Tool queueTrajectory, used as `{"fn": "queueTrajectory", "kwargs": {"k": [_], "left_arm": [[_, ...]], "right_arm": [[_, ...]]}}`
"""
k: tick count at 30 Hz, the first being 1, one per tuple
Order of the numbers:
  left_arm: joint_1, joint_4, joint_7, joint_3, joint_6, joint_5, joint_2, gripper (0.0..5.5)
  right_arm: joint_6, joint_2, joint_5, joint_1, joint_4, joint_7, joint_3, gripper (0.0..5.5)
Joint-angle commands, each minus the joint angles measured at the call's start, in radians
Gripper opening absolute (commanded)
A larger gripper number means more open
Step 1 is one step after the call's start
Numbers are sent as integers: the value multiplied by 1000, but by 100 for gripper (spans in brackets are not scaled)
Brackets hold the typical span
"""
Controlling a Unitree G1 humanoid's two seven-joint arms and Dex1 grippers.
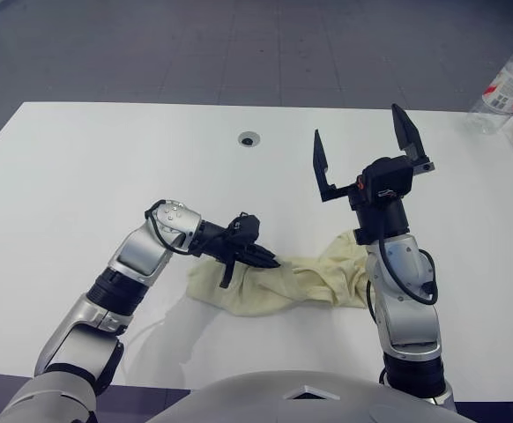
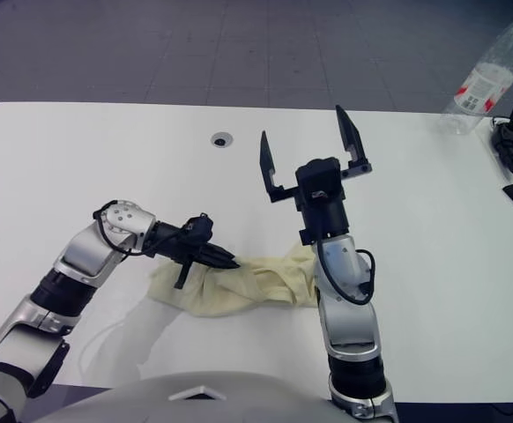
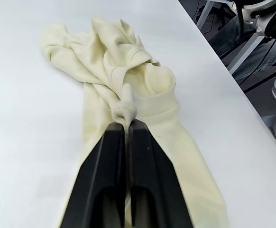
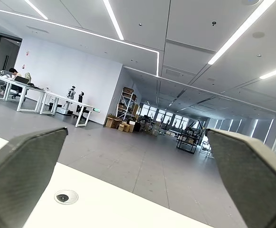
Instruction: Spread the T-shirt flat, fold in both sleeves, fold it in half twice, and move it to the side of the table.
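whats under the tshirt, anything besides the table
The crumpled T-shirt lies on the white table; bare tabletop shows beside it. Whatever its bunched folds cover is hidden. The left gripper pinches a fold on top.

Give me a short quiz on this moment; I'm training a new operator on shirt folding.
1. True or false: the T-shirt is spread flat.
2. Fill in: the right gripper's fingers are ___, pointing up above the table.
3. Which gripper pinches the T-shirt? A) left gripper B) right gripper C) both
Key: 1 false, it lies bunched; 2 open; 3 A.
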Motion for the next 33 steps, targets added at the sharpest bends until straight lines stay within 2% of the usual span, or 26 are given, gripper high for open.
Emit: {"fn": "queueTrajectory", "kwargs": {"k": [1, 7, 11, 14, 18, 21, 25, 30, 33], "left_arm": [[61, -65, 78, 87, -61, -8, 17, 1], [240, -261, 120, 178, -105, -51, 90, 1], [351, -383, 167, 226, -150, -39, 132, 1], [469, -477, 244, 256, -205, 18, 148, 1], [577, -552, 362, 263, -234, 68, 122, 1], [620, -573, 443, 261, -241, 78, 85, 1], [652, -581, 530, 253, -242, 89, 42, 1], [689, -608, 596, 234, -238, 88, 9, 1], [713, -650, 604, 228, -234, 58, 8, 1]], "right_arm": [[12, 3, -2, -13, -2, 1, -1, 540], [45, 7, -2, 8, -46, -9, -23, 540], [149, -7, 39, 13, -104, 12, -98, 540], [258, -111, 68, 35, -120, 131, -132, 540], [286, -283, 148, 88, -147, 327, -176, 540], [240, -445, 249, 160, -167, 536, -214, 540], [145, -628, 279, 258, -160, 732, -236, 540], [104, -742, 294, 400, -221, 856, -224, 540], [135, -768, 236, 482, -255, 850, -186, 540]]}}
